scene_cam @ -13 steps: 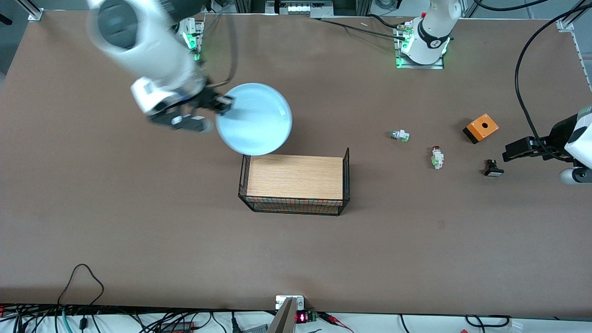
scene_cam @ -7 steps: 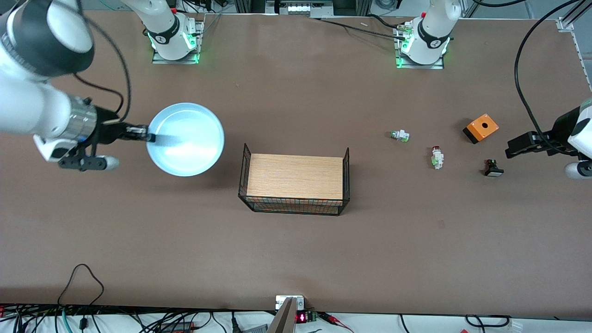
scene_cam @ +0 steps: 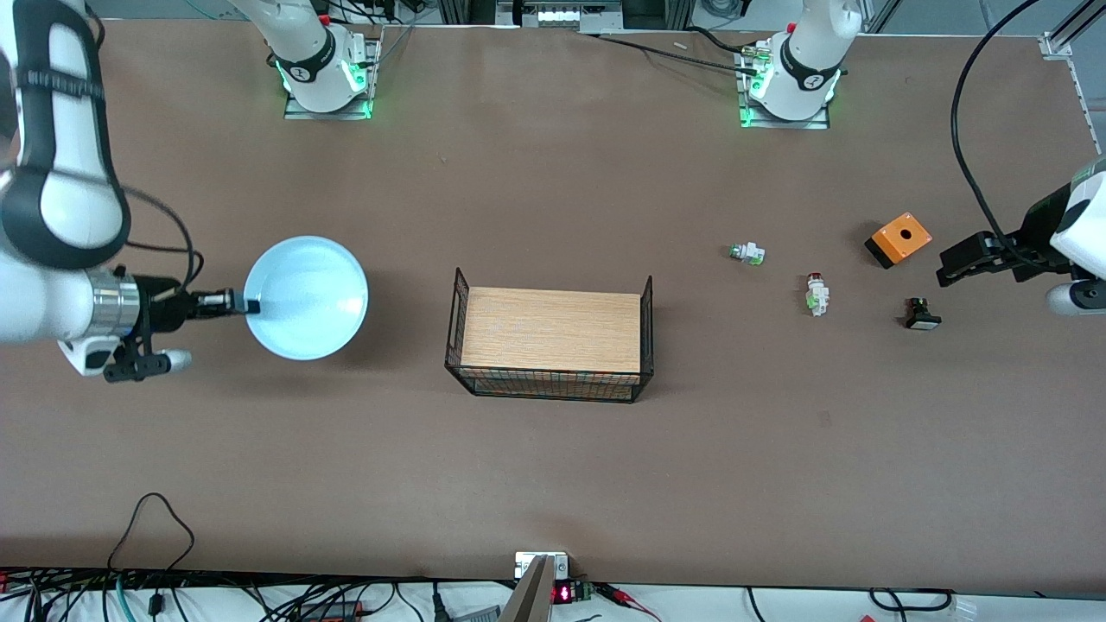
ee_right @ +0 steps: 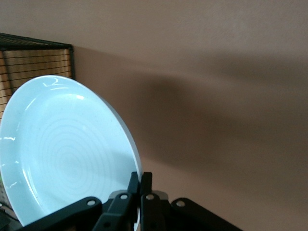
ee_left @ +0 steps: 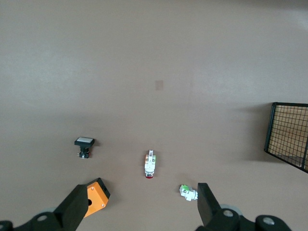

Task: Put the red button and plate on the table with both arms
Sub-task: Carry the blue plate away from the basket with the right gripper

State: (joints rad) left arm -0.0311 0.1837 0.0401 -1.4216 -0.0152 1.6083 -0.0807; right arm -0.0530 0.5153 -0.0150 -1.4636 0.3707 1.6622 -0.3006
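We see even overhead light, sharp and free of blur; the plate (scene_cam: 306, 298) shows glare and casts a broad soft shadow on the bench (scene_cam: 553, 466).

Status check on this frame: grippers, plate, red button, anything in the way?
Right gripper shut on plate rim, over the table. Left gripper open, empty, over the table by the orange box. Red button untouched. Nothing blocking.

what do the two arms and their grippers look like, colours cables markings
Both are glossy white jointed arms with black joint bands. The right arm has a silver wrist ring and a looping black cable; the left arm trails a long black cable. The left gripper and right gripper have matte black fingers. Both bases glow green.
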